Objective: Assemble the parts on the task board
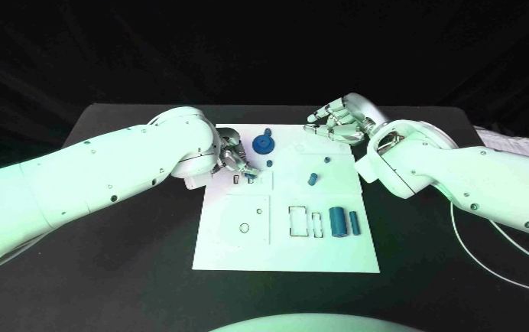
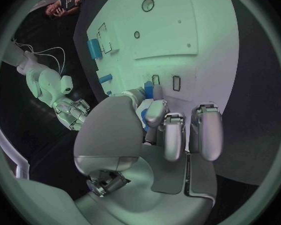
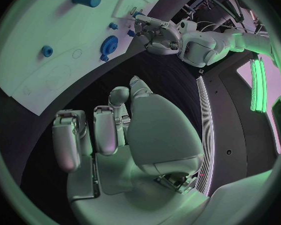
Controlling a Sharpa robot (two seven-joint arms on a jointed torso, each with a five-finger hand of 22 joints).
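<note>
No legible writing on task board (image 1: 232,249)

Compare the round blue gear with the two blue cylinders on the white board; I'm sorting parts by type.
The round blue gear sits at the board's far edge; the two blue cylinders lie at its near right. The gear is toothed and disc-like; the cylinders are smooth and elongated. All are blue and rest on the white board.

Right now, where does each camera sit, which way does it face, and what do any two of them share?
Head view: on the robot's head, looking down at the white board; both arms show, the left robot hand at the board's left edge, the right robot hand beyond its far right corner.
Left wrist view: behind the left robot hand, facing across the board.
Right wrist view: behind the right robot hand, above the table, facing the board.
Shared: the blue gear.
</note>
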